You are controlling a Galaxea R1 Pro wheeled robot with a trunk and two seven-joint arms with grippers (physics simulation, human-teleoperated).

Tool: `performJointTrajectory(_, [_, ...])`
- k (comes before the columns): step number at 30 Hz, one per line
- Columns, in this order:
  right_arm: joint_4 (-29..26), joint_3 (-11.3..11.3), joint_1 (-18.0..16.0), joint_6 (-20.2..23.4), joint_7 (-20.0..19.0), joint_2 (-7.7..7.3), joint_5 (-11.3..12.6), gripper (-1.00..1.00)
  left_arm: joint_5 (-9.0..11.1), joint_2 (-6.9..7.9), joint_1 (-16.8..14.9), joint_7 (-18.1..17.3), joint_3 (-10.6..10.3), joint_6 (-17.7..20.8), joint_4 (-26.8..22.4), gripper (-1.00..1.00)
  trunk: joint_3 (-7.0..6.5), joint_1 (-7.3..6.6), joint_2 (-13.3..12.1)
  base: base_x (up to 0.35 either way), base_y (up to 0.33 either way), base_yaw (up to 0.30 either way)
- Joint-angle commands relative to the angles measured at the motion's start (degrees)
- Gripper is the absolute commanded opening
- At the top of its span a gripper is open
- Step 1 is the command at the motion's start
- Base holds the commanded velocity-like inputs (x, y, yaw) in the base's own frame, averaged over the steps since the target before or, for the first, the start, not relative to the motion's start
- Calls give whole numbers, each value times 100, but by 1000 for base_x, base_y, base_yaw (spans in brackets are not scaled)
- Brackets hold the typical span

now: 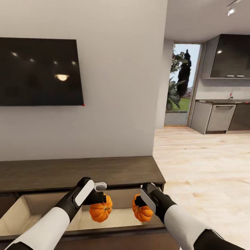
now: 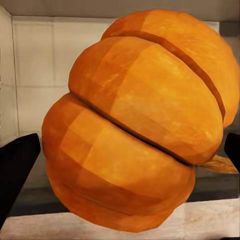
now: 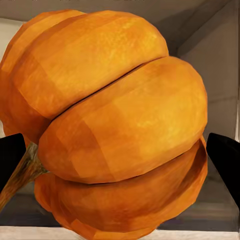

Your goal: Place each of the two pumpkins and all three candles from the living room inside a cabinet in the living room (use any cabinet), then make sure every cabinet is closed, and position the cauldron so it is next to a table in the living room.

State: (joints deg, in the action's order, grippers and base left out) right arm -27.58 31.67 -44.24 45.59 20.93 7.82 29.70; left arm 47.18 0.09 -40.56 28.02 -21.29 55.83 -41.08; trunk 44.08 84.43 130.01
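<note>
The open drawer point(image 1: 41, 215) of the cabinet point(image 1: 80, 172) gapes below both arms, its pale floor bare from 9 o'clock across to the middle. The left gripper point(image 1: 100, 203) and right gripper point(image 1: 139, 205) each carry a pumpkin point(image 1: 100, 211) point(image 1: 142, 212) over the drawer's right part, jaws closed around them, with a clear gap between the two. The cabinet top overhangs at 12 o'clock. The wall point(image 1: 114, 86) and TV point(image 1: 40, 71) block beyond. Open floor point(image 1: 205, 166) lies at 3 o'clock.
</note>
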Motion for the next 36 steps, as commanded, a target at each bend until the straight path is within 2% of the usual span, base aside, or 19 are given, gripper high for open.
performJointTrajectory(1, [-5, 36, -6, 12, 52, -3, 59, -100, 55, 2, -4, 52, -15, 7, -9, -100, 7, 1, 3, 212, 0, 0])
performJointTrajectory(11, [-2, 36, -6, 10, 52, 1, 54, -100, 55, 0, -4, 58, -20, 15, 4, -100, 7, 1, 3, 206, 0, 0])
performJointTrajectory(25, [-10, 32, -6, 5, 46, 1, 62, -100, 55, 0, -4, 63, -24, 16, 19, -100, 25, 23, 43, 15, 0, 0])
performJointTrajectory(36, [-32, 32, -6, -1, 43, 7, 62, -100, 55, 0, -4, 63, -24, 12, 25, -100, 222, 265, 484, 0, 0, 0])
